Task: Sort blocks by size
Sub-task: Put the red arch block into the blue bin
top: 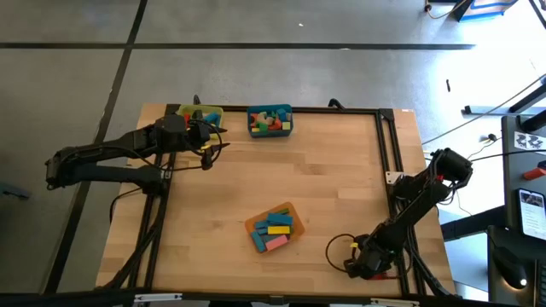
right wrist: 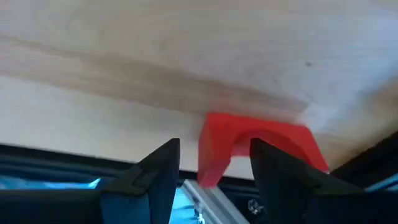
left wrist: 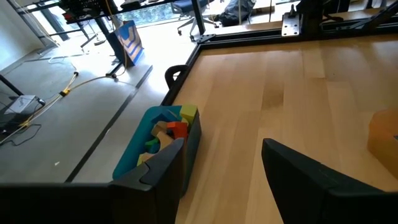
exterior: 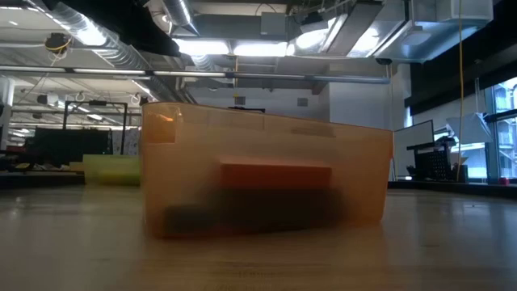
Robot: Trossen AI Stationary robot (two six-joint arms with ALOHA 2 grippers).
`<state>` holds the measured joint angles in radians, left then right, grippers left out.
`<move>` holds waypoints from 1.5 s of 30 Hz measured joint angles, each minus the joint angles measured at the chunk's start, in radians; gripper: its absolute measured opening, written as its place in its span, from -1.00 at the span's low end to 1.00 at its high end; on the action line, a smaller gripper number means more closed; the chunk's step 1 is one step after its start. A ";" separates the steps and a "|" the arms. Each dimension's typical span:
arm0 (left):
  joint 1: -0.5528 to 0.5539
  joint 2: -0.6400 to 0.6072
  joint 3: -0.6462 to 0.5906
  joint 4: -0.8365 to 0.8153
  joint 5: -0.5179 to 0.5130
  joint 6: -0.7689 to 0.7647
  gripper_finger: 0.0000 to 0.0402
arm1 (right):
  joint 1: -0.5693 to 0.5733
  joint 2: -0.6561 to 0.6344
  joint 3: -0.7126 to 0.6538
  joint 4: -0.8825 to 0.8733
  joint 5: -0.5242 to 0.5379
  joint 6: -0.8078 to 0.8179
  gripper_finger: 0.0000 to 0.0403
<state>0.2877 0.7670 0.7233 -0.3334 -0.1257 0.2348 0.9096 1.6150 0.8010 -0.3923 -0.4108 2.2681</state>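
Red arch block [right wrist: 255, 146] lies between the right gripper's [right wrist: 214, 163] open fingers at the table edge; closing comes next. Left gripper [left wrist: 224, 171] waits open.

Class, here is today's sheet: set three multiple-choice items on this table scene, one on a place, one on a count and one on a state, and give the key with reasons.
1. Where does the orange bin stand?
A. In a row with the other bins
B. Alone, apart from the other bins
C. On the floor

2. How many bins are on the table?
A. Two
B. Three
C. Five

3. What state is the left pincer in?
A. Open, holding nothing
B. Shut on a block
C. Shut on a bin's rim

Key:
1 B: the yellow bin and the teal bin sit side by side at one edge, while the orange one stands apart, across the table.
2 B: yellow, teal and orange are the only bins.
3 A: the left wrist view shows bare wood between its spread fingers.
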 joint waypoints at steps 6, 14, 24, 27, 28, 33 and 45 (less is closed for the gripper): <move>0.000 0.000 0.000 0.001 0.000 0.000 -0.02 | 0.000 0.038 0.002 0.009 -0.033 -0.064 -0.22; 0.000 0.000 0.000 0.000 0.000 0.000 -0.02 | 0.000 0.038 0.004 0.010 -0.055 -0.123 -0.74; 0.000 0.000 0.000 0.001 0.000 0.000 -0.02 | -0.119 0.040 0.028 -0.001 -0.126 -0.426 -0.76; 0.000 0.000 0.000 0.001 0.000 0.000 -0.02 | -0.180 0.040 0.050 -0.001 -0.116 -0.523 -0.81; 0.000 0.000 0.000 0.001 0.000 0.000 -0.02 | -0.200 0.040 0.058 -0.001 -0.114 -0.556 -0.82; 0.000 0.000 0.000 0.001 0.000 0.000 -0.02 | -0.305 0.040 0.104 -0.005 -0.105 -0.687 -0.81; 0.000 0.000 0.000 0.000 0.000 0.000 -0.02 | -0.524 0.040 0.255 -0.213 -0.051 -1.067 -0.81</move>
<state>0.2877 0.7673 0.7233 -0.3332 -0.1258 0.2352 0.3859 1.6547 1.0557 -0.6055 -0.4614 1.2008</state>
